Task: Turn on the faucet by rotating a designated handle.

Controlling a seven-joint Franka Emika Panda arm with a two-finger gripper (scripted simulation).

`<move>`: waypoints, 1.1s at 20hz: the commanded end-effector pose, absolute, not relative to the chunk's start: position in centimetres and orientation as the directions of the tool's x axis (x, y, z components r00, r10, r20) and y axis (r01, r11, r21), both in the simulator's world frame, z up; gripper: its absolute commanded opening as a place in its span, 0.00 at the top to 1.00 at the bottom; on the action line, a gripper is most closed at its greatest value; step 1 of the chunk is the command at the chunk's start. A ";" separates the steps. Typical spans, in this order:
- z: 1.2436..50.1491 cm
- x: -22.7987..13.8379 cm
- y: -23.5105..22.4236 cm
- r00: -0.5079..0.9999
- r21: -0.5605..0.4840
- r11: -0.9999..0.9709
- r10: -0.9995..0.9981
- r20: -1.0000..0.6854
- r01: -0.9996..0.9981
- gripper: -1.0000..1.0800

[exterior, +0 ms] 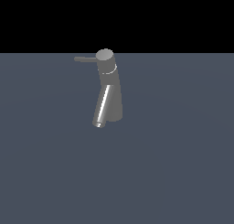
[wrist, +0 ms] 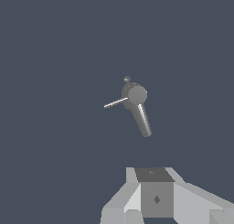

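Across the whole lower part of the exterior view you see the counter (exterior: 173, 173), a flat slate-blue surface under a black band.

On it, a little toward the exterior view's left of centre, stands the faucet (exterior: 112, 88). You can read it as a grey metallic column that widens toward its base and leans slightly. Its top is a cylindrical cap with a flat, lighter face, and a thin pale seam rings the column just under the cap.

Down the front of the column runs the spout (exterior: 103, 105), a thicker tube with a bright highlight along its length. It slants down toward the exterior view's left and ends in an open mouth just above the counter.

From the cap, the handle (exterior: 85, 59) sticks out sideways toward the exterior view's left, a thin, short, dark-grey rod lying roughly level.

From the wrist view you look down on the faucet (wrist: 135, 96) from well apart. The handle (wrist: 115, 103) shows there as a pale sliver.

Only blocky grey parts of the hand (wrist: 155, 198) show at the wrist view's edge. You cannot tell whether it is released or clenched.
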State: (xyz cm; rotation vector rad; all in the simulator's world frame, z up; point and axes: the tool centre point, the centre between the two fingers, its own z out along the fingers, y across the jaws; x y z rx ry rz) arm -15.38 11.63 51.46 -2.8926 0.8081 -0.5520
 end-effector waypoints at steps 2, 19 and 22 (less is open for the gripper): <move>50.9 -13.6 12.9 0.735 -0.224 -0.807 -0.590 0.334 -0.546 1.00; 44.2 -4.0 15.9 0.378 -0.433 -0.467 -0.883 0.279 -0.771 1.00; 42.4 -2.3 15.8 0.303 -0.465 -0.388 -0.920 0.249 -0.796 1.00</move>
